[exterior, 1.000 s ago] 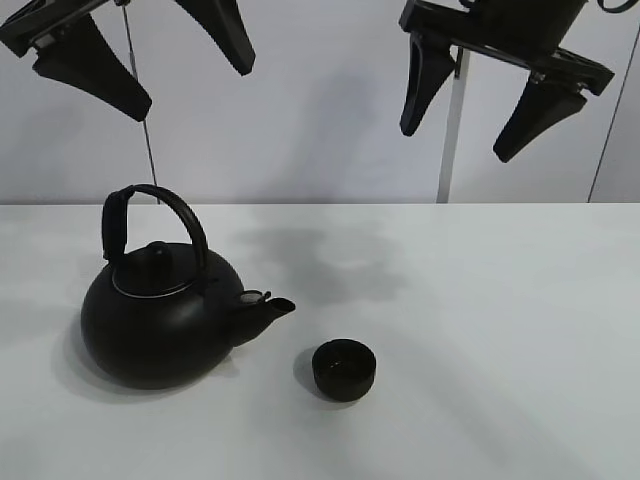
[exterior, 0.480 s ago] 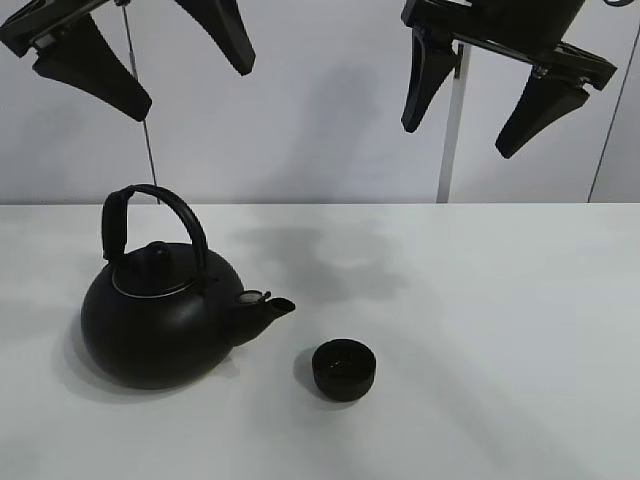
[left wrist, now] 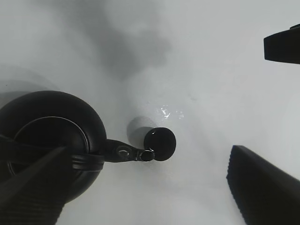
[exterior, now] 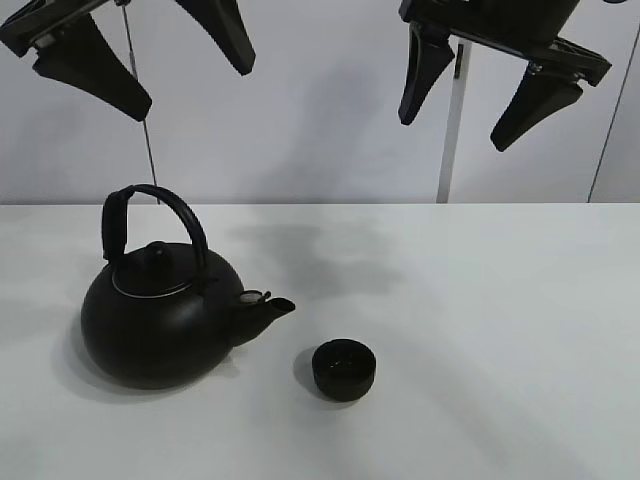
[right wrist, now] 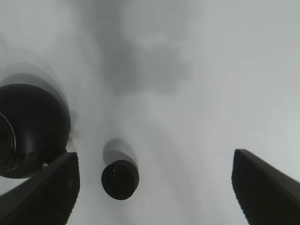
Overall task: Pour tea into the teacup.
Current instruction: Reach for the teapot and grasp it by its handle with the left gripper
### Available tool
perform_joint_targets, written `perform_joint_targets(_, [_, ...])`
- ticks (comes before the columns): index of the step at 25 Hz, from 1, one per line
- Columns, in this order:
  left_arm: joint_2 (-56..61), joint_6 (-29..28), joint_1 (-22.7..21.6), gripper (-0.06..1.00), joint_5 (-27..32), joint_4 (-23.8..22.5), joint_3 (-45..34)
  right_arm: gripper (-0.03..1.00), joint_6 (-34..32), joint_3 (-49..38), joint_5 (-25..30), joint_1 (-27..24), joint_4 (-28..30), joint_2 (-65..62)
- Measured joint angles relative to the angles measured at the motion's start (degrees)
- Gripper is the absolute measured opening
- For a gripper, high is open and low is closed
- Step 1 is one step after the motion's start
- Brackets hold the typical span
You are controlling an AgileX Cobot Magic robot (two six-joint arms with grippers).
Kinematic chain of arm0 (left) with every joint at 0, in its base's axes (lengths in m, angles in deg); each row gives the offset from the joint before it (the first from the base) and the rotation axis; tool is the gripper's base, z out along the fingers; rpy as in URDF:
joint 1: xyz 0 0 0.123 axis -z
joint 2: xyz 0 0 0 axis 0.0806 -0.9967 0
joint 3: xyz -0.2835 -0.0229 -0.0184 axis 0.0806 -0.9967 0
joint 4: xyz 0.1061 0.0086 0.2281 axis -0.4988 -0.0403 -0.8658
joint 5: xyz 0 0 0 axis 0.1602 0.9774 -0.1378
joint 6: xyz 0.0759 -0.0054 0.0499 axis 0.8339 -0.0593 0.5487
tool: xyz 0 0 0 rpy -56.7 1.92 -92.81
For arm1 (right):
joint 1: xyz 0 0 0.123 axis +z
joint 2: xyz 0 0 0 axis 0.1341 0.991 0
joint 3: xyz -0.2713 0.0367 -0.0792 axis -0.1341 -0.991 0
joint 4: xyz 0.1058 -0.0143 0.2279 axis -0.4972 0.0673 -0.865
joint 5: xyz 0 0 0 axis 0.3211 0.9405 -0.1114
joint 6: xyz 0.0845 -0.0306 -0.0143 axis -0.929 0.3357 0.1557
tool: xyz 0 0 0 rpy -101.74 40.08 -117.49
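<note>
The small black teacup (exterior: 345,370) stands upright on the white table (exterior: 500,300), just in front of the spout of the big black kettle (exterior: 160,320). Both grippers hang high above the table, apart from everything. My left gripper (exterior: 192,90) is open above the kettle, with nothing between its fingers. My right gripper (exterior: 455,132) is open at the upper right, also with nothing in it. Looking down, the left wrist view has the kettle (left wrist: 47,140) with its spout at the teacup (left wrist: 160,144), framed by the open left gripper (left wrist: 149,149). The right wrist view shows the teacup (right wrist: 120,179) and kettle (right wrist: 28,131) below the open right gripper (right wrist: 155,153).
A pale wall rises behind the table, with a thin dark rod (exterior: 148,150) at the left and a white post (exterior: 450,160) at the right. A few wet drops (left wrist: 166,111) glisten on the table near the cup.
The right gripper has shifted slightly. The left gripper, kettle and teacup have not moved.
</note>
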Motion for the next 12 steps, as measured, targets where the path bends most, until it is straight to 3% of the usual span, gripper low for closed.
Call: perform_joint_targets(12, [0.00, 2.39, 0.00, 0.64, 0.09, 0.00, 0.00, 0.61, 0.00, 0.00, -5.23, 0.00, 0.04, 0.00])
